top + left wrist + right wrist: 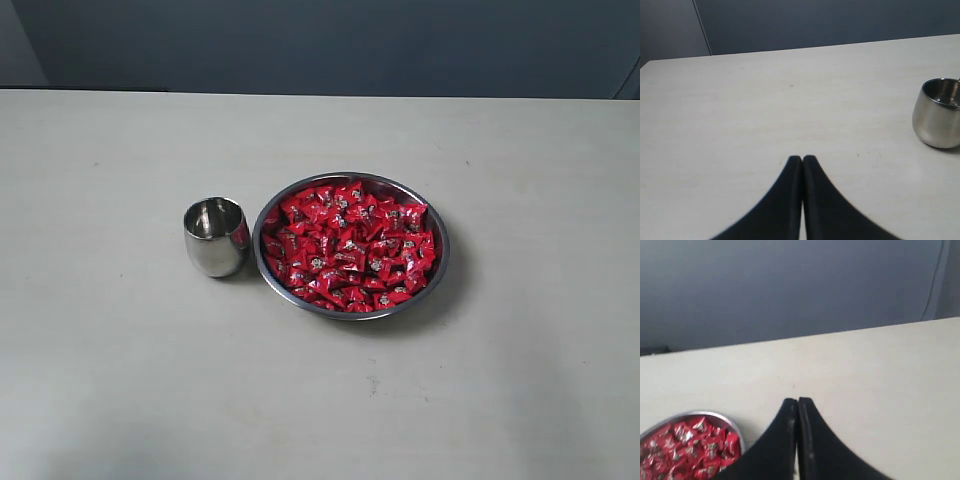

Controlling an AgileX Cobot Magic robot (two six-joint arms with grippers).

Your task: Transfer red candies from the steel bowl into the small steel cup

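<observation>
A wide steel bowl (437,235) sits at the table's middle, heaped with many red candies (350,245). Just left of it stands the small steel cup (215,236), upright and apparently without candy. Neither arm shows in the exterior view. In the left wrist view my left gripper (802,158) is shut with nothing between its black fingers, and the small steel cup (938,113) stands off to one side of it. In the right wrist view my right gripper (798,400) is shut and empty, with the steel bowl (736,426) and red candies (687,450) beside it.
The pale tabletop (120,370) stretches all round the bowl and cup. A dark blue wall (330,45) runs behind the table's far edge.
</observation>
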